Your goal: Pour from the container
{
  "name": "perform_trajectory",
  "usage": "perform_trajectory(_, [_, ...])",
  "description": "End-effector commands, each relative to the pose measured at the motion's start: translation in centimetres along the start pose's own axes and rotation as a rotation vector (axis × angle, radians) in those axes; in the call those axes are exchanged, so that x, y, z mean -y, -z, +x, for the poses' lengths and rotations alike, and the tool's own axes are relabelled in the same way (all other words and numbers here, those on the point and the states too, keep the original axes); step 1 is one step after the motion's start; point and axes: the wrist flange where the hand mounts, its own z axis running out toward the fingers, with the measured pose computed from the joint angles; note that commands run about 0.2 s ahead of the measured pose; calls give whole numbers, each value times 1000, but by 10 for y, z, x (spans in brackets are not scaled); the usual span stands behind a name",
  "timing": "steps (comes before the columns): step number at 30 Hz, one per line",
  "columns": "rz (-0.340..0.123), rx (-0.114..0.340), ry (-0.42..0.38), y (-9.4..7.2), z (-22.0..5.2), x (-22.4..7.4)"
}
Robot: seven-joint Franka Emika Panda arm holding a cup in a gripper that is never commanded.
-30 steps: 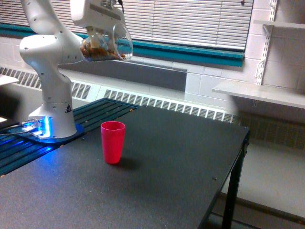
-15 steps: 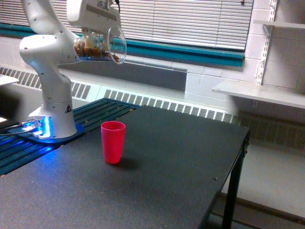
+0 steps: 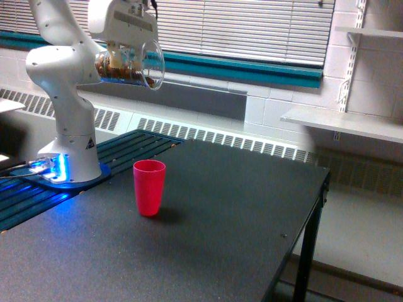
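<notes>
A: Container (image 3: 132,63) — clear plastic, glossy, brown nuts showing thru. Red cup (image 3: 149,187)?
B: Opaque plastic, smooth, slight sheen. Table (image 3: 214,207) top's matt black, fine-grained. Arm (image 3: 63,69) shell: glossy white plastic.

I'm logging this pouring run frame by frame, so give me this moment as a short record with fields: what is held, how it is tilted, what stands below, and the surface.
held item: clear cup with brown nuts, gripped by the hand
tilt: on its side, rim toward the exterior view's right
receiver: red cup, upright, well below the clear cup
pouring: no nuts seen falling
surface: black table
</notes>
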Motion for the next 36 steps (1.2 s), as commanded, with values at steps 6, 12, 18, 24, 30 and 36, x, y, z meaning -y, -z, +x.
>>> perform_trajectory(6, [-22, 2, 33, 7, -11, 3])
perform_trajectory(12, [-36, 8, 26, 12, -26, 2])
perform_trajectory(18, [-48, 15, 19, 18, -44, 2])
perform_trajectory(24, [-53, 24, 19, 16, -57, 3])
perform_trajectory(30, [-53, 45, 19, 8, -69, 4])
perform_trajectory(36, [-63, 61, 26, 6, -75, 5])
